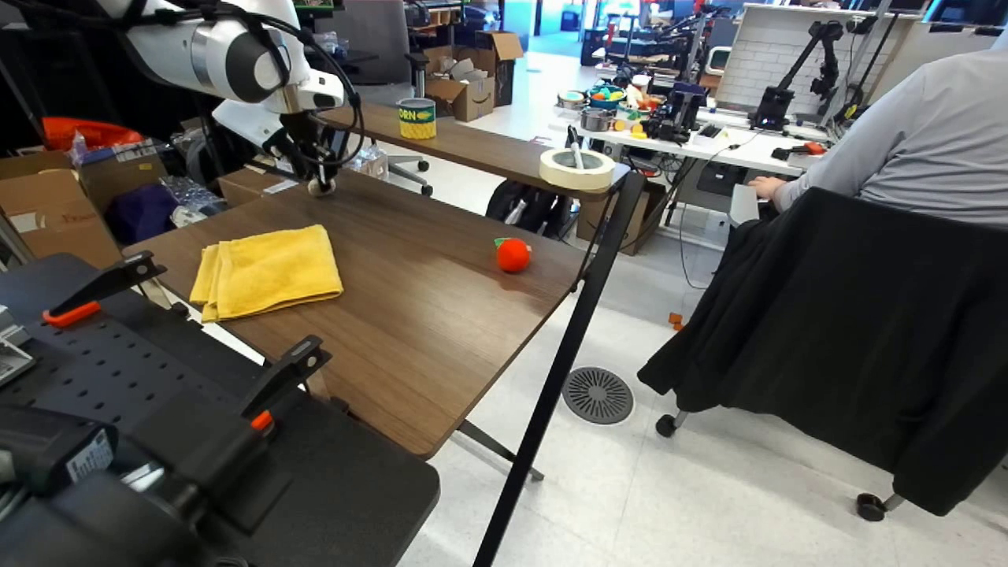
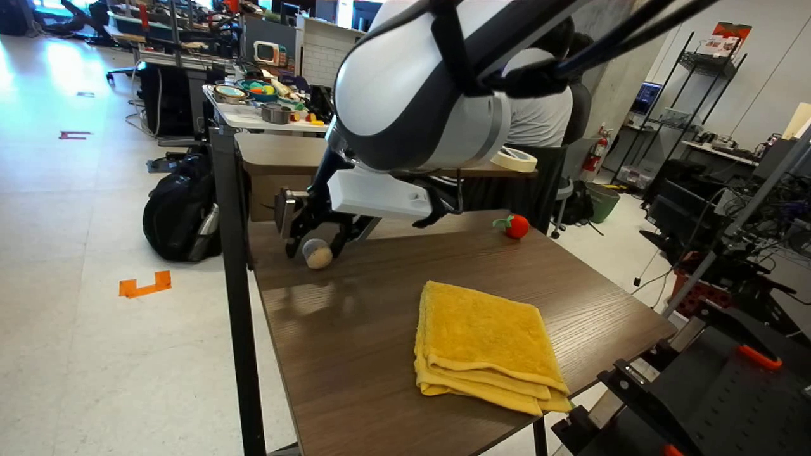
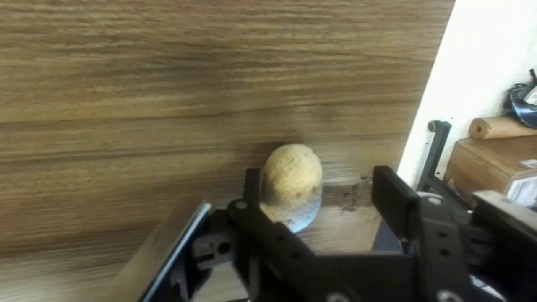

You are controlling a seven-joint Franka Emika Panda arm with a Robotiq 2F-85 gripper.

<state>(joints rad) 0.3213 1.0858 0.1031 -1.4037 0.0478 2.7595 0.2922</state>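
Observation:
A pale, rough, potato-like object (image 3: 292, 180) lies on the brown wooden table (image 3: 147, 84). It also shows in both exterior views (image 1: 321, 187) (image 2: 317, 254). My gripper (image 3: 317, 188) is open, with one finger on each side of the object. The object is close against the left finger in the wrist view; whether they touch I cannot tell. A gap separates it from the right finger. In an exterior view the gripper (image 2: 315, 246) points down at the table. A folded yellow cloth (image 1: 272, 272) and a red fruit-like toy (image 1: 513, 256) with a green leaf lie farther off on the table.
A raised shelf (image 1: 488, 153) along the table bears a corn can (image 1: 416, 118) and a tape roll (image 1: 577, 170) with a pen in it. A black cart (image 1: 354, 480) with clamps (image 1: 287, 374) adjoins the table. The table edge runs close to the gripper.

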